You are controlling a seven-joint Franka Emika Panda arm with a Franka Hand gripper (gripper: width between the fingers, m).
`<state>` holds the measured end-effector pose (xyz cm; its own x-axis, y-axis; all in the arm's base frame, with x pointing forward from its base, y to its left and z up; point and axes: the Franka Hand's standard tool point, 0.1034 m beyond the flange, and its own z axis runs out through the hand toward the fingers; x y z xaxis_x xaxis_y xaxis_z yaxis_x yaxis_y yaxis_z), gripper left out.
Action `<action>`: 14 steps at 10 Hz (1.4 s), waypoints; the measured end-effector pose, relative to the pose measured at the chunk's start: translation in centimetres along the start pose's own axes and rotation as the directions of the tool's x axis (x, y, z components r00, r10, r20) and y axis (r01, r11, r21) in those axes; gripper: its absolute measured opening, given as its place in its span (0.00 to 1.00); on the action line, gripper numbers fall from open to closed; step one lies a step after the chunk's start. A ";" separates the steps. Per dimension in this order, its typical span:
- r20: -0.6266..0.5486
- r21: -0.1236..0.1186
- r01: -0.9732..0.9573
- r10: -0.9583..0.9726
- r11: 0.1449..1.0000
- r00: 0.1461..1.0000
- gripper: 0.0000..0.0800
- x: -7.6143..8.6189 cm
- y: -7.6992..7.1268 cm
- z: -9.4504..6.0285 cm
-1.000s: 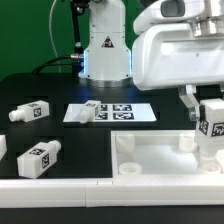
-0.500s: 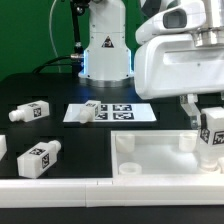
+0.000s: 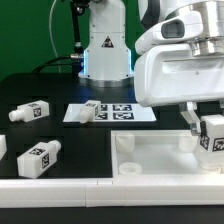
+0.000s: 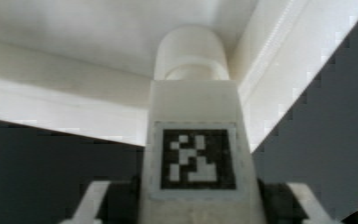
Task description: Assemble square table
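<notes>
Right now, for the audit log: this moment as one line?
gripper: shut on leg | leg: near upright at tabletop corner, exterior view's right | seated: cannot tell

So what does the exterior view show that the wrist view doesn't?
Exterior only: a loose short white tagged leg, another, the flat white marker board and the robot's white base. Wrist only: close up, the round socket just past the end of the held white tagged leg at a corner of the large white square plastic slab. Both: the end effector gripping that leg over that slab.
</notes>
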<state>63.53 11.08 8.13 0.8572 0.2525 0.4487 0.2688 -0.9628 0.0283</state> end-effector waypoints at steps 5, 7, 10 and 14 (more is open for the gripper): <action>0.033 0.006 -0.002 0.001 1.000 0.999 0.62 -0.1 0.0 0.0; 0.072 0.014 -0.010 0.009 1.000 0.997 0.80 1.6 0.2 -1.2; 0.298 0.034 -0.094 0.079 0.995 0.951 0.81 0.8 -0.4 -0.9; 0.478 0.030 -0.147 0.115 0.989 0.871 0.81 -0.9 -0.5 -0.1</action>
<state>62.59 11.31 7.86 0.9873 0.1552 -0.0327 0.1528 -0.9861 -0.0648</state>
